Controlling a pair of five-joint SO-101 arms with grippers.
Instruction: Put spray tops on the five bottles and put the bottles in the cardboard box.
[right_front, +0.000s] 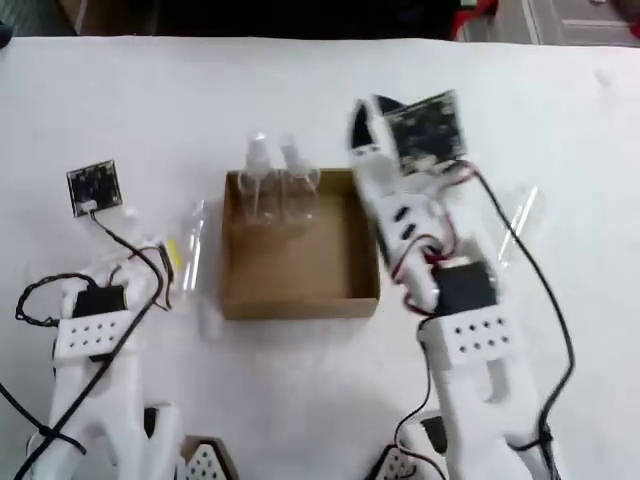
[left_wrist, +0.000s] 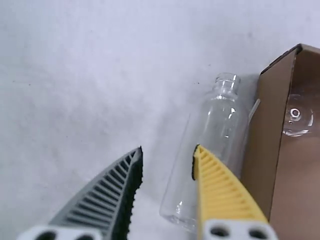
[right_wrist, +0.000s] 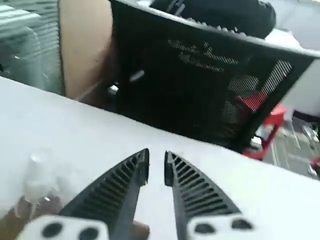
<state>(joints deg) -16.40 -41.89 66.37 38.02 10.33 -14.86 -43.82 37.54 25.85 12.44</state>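
Looking first at the uncapped bottle, I see clear plastic with a bare threaded neck and no spray top. It lies on its side on the white table, just beside the outer wall of the cardboard box, with its neck pointing away from my left arm. The left gripper is low over the table near it, with its grey and yellow fingers spread apart and nothing between them. The yellow finger covers part of the bottle body in the left wrist view, and I cannot tell if it touches. Inside the box, two capped bottles stand upright side by side against the far wall, each clear with a white spray top. The right gripper is beyond the far right corner of the box and higher than the bottles. Its two black fingers are nearly together, with a narrow gap, and they hold nothing. On the table to the right of the right arm lies a clear shape, maybe another bottle, too blurred to say. Behind the table stands a black mesh chair.
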